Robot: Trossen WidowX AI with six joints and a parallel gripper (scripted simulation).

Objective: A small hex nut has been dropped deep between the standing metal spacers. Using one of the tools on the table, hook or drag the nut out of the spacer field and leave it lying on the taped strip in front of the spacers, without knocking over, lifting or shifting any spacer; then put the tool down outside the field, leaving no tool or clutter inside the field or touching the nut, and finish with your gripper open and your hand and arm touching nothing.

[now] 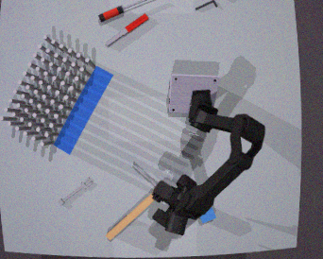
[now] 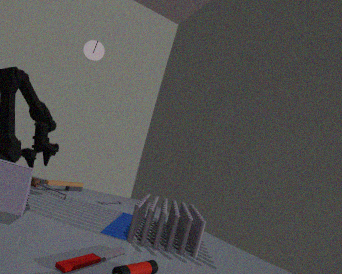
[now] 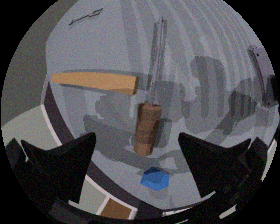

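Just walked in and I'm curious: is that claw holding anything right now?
Claw: open, holding nothing; the brown-handled tool lies on the table below it.

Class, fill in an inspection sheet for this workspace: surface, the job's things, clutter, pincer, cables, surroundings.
Surface: grey table, streaked with shadows.
Job's things: spacers all upright; blue taped strip bare; nut not visible; brown-handled pick tool lies below the pincer.
Clutter: wooden stick, small wrench, two red-handled tools, hex key, small blue block.
Pincer: open, holding nothing, above the pick tool.
Cables: nothing seen.
Surroundings: plain walls, round wall clock.
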